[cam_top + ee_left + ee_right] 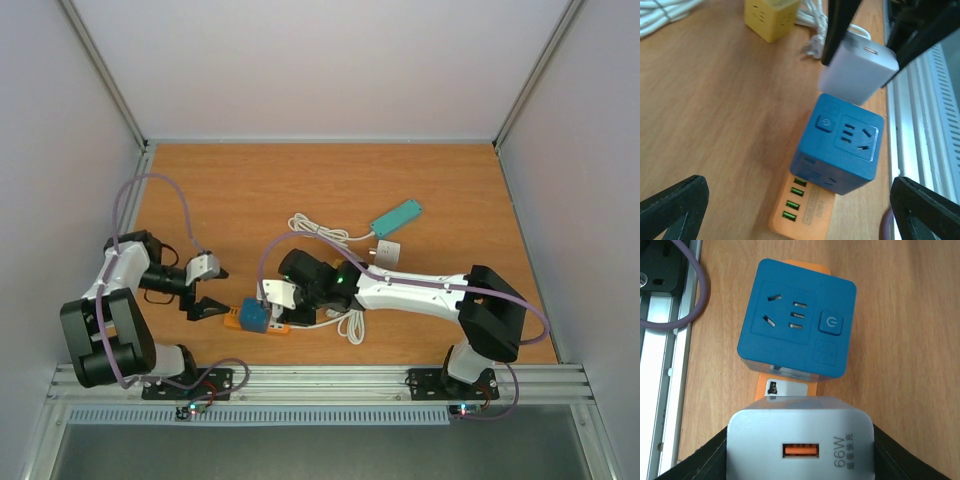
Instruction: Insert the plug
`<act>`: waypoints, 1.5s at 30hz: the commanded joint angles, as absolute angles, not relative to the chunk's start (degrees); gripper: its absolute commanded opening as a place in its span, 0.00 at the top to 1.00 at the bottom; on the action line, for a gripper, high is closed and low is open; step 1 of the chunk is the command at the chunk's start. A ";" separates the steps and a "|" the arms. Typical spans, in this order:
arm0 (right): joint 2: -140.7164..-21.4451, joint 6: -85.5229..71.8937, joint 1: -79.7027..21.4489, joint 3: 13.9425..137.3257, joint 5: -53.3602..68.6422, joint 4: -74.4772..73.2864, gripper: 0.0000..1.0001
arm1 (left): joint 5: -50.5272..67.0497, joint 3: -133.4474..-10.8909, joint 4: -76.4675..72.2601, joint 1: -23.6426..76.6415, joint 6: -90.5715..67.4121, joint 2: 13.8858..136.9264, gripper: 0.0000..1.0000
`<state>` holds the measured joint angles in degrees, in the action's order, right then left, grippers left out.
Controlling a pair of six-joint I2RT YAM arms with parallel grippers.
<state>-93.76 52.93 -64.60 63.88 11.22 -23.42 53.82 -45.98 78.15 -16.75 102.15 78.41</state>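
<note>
A white 66W charger plug (800,440) is held in my right gripper (800,452), which is shut on its two sides. It hovers just beside a blue cube socket (797,322) that sits on an orange power strip (761,387). Below the plug a white socket face of the strip shows. In the top view the right gripper (276,294) is over the strip (278,328) and cube (253,317). My left gripper (207,288) is open and empty just left of the strip. Its wrist view shows the cube (840,150), strip (802,210) and plug (857,70).
A yellow cube socket (771,17) and white cables (320,235) lie behind the strip. A teal device (397,215) and a small white adapter (386,252) lie farther back. The aluminium rail (320,380) and a purple cable (685,305) run along the near edge.
</note>
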 commanded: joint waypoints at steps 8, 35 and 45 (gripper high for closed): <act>-96.78 52.90 -65.43 62.85 13.39 -19.40 0.99 | 54.95 -44.72 58.22 -18.91 72.67 70.81 0.00; -99.30 49.15 -66.09 61.21 12.48 -17.59 0.99 | 52.69 -41.22 54.93 -18.83 72.70 66.45 0.00; -98.62 48.95 -66.19 60.23 10.35 -19.22 0.99 | 52.81 -41.11 54.86 -18.80 73.30 65.83 0.00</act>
<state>-98.06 49.34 -65.58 61.67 12.25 -17.91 52.16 -41.76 55.83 -18.68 72.47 66.67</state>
